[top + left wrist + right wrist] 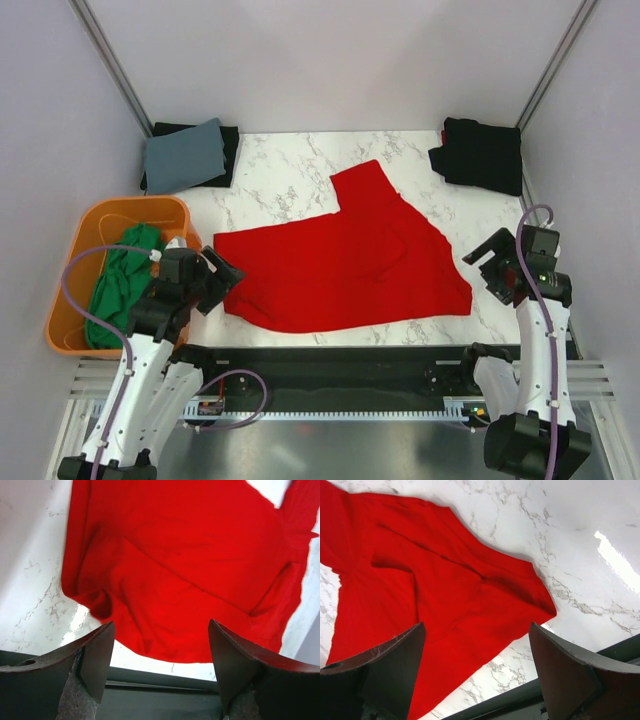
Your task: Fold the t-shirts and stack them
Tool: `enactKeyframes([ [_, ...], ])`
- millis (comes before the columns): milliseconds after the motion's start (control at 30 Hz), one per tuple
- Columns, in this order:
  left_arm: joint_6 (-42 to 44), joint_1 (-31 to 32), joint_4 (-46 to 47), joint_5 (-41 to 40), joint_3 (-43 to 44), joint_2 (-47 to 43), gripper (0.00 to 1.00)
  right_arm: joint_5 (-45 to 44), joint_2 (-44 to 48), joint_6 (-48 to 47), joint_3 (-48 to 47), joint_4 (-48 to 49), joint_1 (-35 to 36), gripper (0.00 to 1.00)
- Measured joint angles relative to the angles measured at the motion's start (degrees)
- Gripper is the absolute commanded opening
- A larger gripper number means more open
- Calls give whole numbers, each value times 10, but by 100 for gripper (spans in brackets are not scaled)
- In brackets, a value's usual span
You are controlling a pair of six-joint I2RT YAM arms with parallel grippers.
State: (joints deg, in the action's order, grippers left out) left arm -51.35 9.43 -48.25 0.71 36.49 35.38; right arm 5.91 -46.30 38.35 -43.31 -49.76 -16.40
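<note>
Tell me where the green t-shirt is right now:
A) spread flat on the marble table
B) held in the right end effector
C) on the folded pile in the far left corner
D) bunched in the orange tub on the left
D: the green t-shirt lies crumpled inside the orange tub, while only the red t-shirt is spread on the table.

— The red t-shirt (350, 265)?
— Soft matt cloth, lightly creased. The green t-shirt (120, 285) is matt cloth too.
— And the table (280, 185)?
— Marble-patterned, smooth and glossy with glare. The orange tub (100, 220) looks like smooth plastic.
</note>
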Motion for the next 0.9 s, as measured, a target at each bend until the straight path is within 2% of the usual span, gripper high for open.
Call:
enactKeyframes([
  [167,16,0,-19,14,41,-7,81,14,-20,-12,-51,0,8,91],
  [333,58,0,-17,19,85,46,72,15,-83,-26,-130,12,80,91],
  [500,60,11,-3,14,52,84,63,-1,-202,-32,-223,53,196,92],
  [567,54,27,7,13,27,96,62,-1,-246,-33,-242,71,224,92],
  [733,40,109,19,4,17,142,63,8,-384,-49,-309,95,243,93],
  [900,75,132,20,3,46,144,64,19,-564,-92,-478,103,247,93],
])
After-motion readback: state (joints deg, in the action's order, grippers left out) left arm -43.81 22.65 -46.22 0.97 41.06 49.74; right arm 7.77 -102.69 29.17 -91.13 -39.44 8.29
